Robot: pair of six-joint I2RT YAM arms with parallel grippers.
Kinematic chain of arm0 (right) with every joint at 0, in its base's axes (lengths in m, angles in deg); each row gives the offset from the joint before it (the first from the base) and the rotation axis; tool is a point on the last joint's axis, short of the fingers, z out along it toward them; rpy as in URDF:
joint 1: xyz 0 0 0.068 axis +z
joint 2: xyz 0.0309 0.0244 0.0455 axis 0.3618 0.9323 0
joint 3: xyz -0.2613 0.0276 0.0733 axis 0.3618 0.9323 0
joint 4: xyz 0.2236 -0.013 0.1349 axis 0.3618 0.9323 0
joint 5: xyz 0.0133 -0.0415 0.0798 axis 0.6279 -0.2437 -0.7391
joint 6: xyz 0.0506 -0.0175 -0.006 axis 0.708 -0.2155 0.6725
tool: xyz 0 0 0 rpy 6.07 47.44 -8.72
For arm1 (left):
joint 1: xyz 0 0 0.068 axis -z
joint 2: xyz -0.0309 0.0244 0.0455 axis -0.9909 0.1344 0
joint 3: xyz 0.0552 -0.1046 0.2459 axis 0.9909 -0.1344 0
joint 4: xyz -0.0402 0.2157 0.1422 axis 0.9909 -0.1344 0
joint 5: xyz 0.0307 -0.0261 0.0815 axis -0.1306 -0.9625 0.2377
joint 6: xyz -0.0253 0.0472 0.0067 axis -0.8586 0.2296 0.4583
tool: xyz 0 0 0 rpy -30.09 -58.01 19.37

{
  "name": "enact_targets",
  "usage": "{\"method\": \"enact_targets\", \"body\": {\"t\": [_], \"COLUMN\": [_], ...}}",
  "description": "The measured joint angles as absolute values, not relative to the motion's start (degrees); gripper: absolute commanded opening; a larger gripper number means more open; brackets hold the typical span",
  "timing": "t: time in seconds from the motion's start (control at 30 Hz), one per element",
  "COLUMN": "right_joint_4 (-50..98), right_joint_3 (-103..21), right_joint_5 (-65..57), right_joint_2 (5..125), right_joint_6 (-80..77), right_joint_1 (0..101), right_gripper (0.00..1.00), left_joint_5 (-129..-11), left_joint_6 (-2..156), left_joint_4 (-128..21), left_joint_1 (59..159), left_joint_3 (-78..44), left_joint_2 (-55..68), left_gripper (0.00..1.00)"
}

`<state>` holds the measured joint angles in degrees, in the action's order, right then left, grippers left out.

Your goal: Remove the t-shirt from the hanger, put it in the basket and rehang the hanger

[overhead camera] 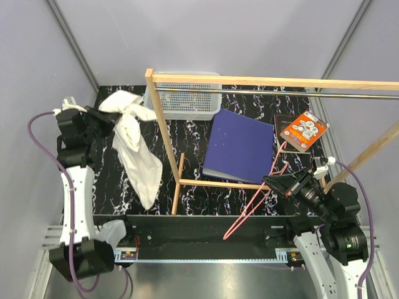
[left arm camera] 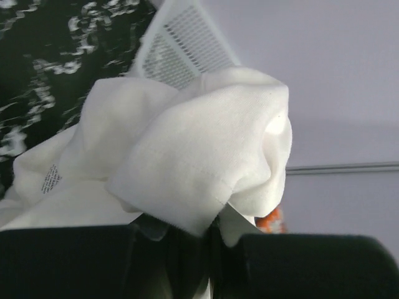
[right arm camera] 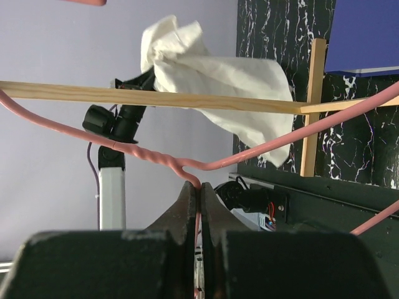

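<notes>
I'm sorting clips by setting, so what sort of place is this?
Probably a lab robot test cell, not a home: plain grey panel walls, a black white-veined marble-look tabletop, and a bare wooden frame with a metal rod as a makeshift clothes rail.

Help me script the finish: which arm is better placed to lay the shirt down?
Left. The left gripper is shut on the shirt, which hangs apart from the hanger. The right gripper is shut on the hanger, well away from the cloth.
</notes>
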<state>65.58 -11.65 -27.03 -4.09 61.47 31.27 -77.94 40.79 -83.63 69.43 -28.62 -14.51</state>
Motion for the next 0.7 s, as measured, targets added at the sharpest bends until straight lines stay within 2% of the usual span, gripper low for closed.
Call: {"method": "enact_targets", "body": {"t": [0.13, 0.27, 0.5, 0.7], "right_joint_4": [65.5, 65.1, 64.0, 63.9], "right_joint_3": [-10.8, -10.3, -8.3, -8.0], "right_joint_5": [-27.6, -27.6, -27.5, -27.2], "right_joint_2": [-3.8, -3.3, -2.4, -1.4], "right_joint_6": [61.6, 61.5, 61.5, 61.5], "right_joint_1": [31.3, 31.3, 31.3, 31.3], "right_gripper": [0.00, 0.00, 0.00, 0.00], "left_joint_5": [-85.6, -88.7, -89.2, -91.5], "left_joint_6": [28.9, 18.9, 10.0, 7.4], "left_joint_4": [-69.3, -54.4, -34.4, -29.9], "left_joint_1": [67.7, 68.3, 72.7, 78.2], "left_joint_3": [-26.1, -18.3, 5.5, 33.0], "left_joint_2": [-5.3, 5.7, 24.8, 44.6], "left_gripper": [0.00, 0.00, 0.00, 0.00]}}
